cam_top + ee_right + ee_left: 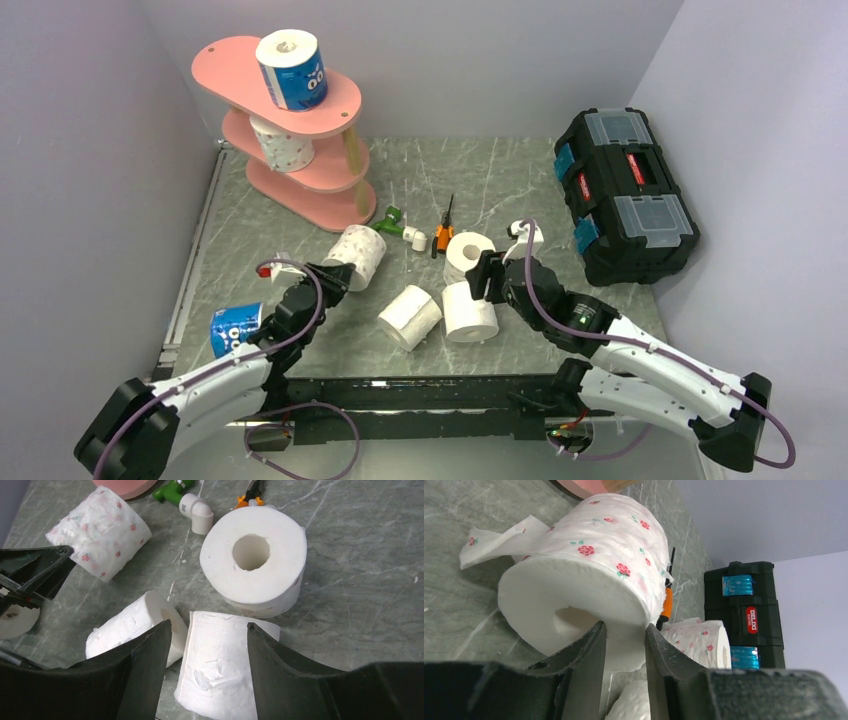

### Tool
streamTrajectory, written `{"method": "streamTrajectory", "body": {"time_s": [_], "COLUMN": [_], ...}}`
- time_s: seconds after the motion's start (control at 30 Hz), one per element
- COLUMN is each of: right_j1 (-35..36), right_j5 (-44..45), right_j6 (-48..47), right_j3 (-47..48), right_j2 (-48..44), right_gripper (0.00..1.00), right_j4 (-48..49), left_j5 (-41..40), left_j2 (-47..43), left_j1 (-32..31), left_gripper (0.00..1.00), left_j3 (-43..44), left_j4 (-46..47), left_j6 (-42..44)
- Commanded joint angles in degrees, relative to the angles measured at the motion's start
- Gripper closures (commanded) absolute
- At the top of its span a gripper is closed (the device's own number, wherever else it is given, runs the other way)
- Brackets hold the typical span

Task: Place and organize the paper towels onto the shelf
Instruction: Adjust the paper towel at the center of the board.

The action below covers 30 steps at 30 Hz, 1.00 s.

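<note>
One rose-dotted roll (pixel 589 565) on its side, loose sheet trailing, left gripper (pixel 624 627) seemingly pinching its wall, right gripper (pixel 209 626) spread

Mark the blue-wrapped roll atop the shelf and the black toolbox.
blue-wrapped roll (pixel 298 86): top external view, on the wrapper's side.
black toolbox (pixel 612 190): top external view, on the lid's middle.

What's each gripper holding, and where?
Left gripper straddles the end wall of the rose-printed white paper roll, one finger at the core; grip cannot be told. Right gripper holds nothing, open around the plain white paper roll.
</note>
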Motion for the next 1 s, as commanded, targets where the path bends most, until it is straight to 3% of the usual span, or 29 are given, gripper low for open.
{"method": "streamTrajectory", "body": {"time_s": [0.0, 0.07, 0.27, 0.57, 0.7, 0.97], "right_j1": [-0.08, -0.08, -0.07, -0.05, -0.06, -0.12], "right_j5": [1.44, 1.6, 2.7, 4.24, 4.11, 5.0], "right_j6": [0.61, 0.49, 0.09, -0.73, -1.21, -1.73], "right_j3": [0.11, 0.26, -0.35, -1.53, -0.61, -0.41], "right_j2": [-1.09, -1.41, -2.74, -4.73, -3.95, -4.55], "right_gripper": [0.4, 0.4, 0.4, 0.39, 0.39, 0.39], "right_j4": [0.37, 0.27, 0.58, 1.92, 1.72, 0.88], "left_j5": [-1.3, -0.89, -0.81, 9.52, 11.09, 8.2], "left_j2": [-5.41, -9.39, -15.99, -0.2, 5.49, 10.94], "left_j1": [-0.2, -0.15, -0.21, -0.21, -0.36, -1.14], "left_gripper": [0.69, 0.71, 0.71, 0.68, 0.66, 0.64], "left_j3": [1.9, 4.25, 20.61, 54.77, 62.79, 69.15], "left_j4": [-0.13, -5.4, -37.21, -75.11, -84.41, -91.65], "left_j6": [2.34, 5.15, 16.53, 36.56, 43.37, 53.21]}}
